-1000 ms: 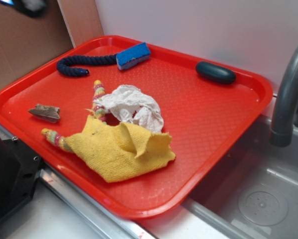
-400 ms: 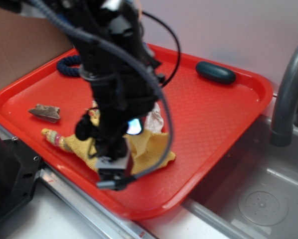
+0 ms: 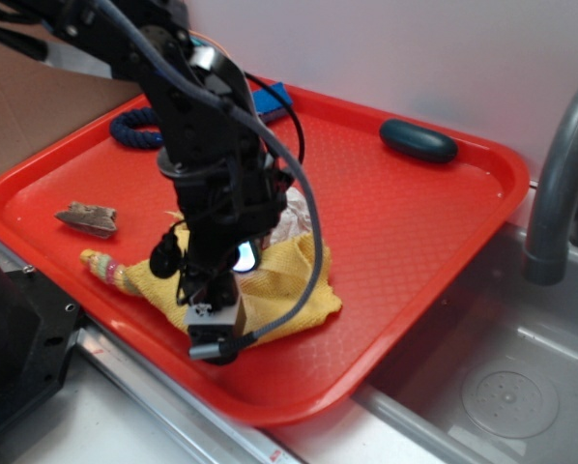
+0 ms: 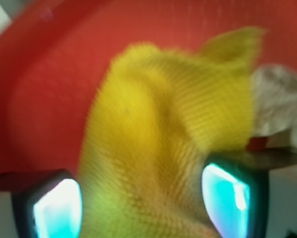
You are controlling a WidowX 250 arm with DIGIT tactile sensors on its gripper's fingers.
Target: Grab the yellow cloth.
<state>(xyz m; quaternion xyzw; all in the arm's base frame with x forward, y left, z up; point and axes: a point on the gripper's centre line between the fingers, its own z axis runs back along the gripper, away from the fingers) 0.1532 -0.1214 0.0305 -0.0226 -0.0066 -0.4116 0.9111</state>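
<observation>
Cloth (image 4: 163, 134) sits between the open gripper's (image 4: 141, 203) fingers (image 4: 225, 193) (tissue (image 4: 277, 109) at 2 o'clock); close squarely on the fold.

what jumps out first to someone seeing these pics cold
The black robot arm dominates the exterior view, its end effector down on the yellow cloth near the front edge of the red tray. In the wrist view the cloth fills the gap between the two glowing fingertips. A dark oval object sits alone at the tray's back right, beside the grey faucet.
</observation>
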